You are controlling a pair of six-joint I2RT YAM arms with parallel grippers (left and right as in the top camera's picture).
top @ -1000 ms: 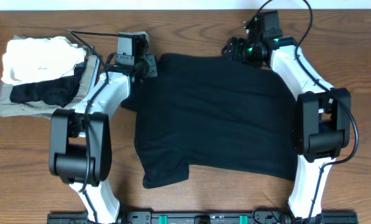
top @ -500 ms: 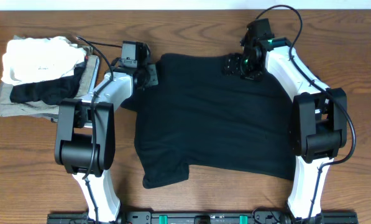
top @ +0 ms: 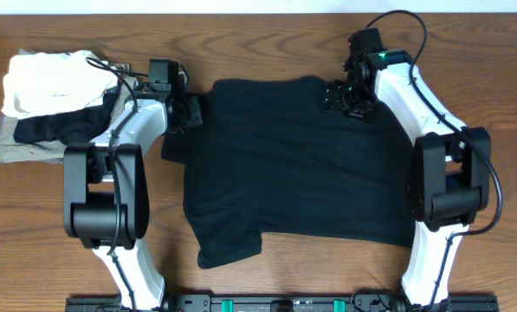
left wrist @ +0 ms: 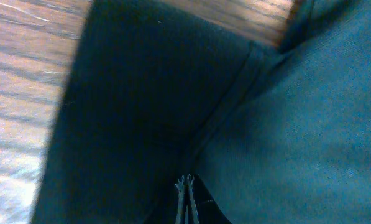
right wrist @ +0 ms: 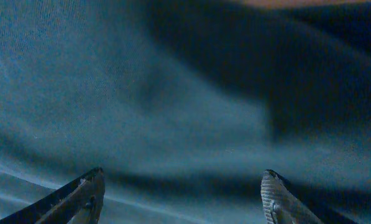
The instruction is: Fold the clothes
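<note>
The clothes, a black T-shirt [top: 301, 165], lie spread across the middle of the wooden table [top: 33, 243], with one lower corner sticking out toward the front. My left gripper [top: 191, 111] is at the shirt's upper left edge. In the left wrist view its fingertips [left wrist: 184, 180] are pressed together on a fold of the black fabric [left wrist: 297, 124]. My right gripper [top: 345, 97] hovers over the shirt's upper right part near the collar. Its fingers [right wrist: 86, 186] stand wide apart above the cloth [right wrist: 173, 93], my right gripper [right wrist: 182, 177] holding nothing.
A pile of folded garments sits at the far left: a white one [top: 50, 78] on top, a black one [top: 59, 128] under it, grey ones [top: 11, 149] at the bottom. The left arm runs close beside this pile. The arms' base rail [top: 258, 303] lines the front edge.
My left gripper has moved left toward the pile, dragging the shirt's upper left edge with it. The right gripper has shifted over the shirt near the collar, its jaws slightly narrower.
</note>
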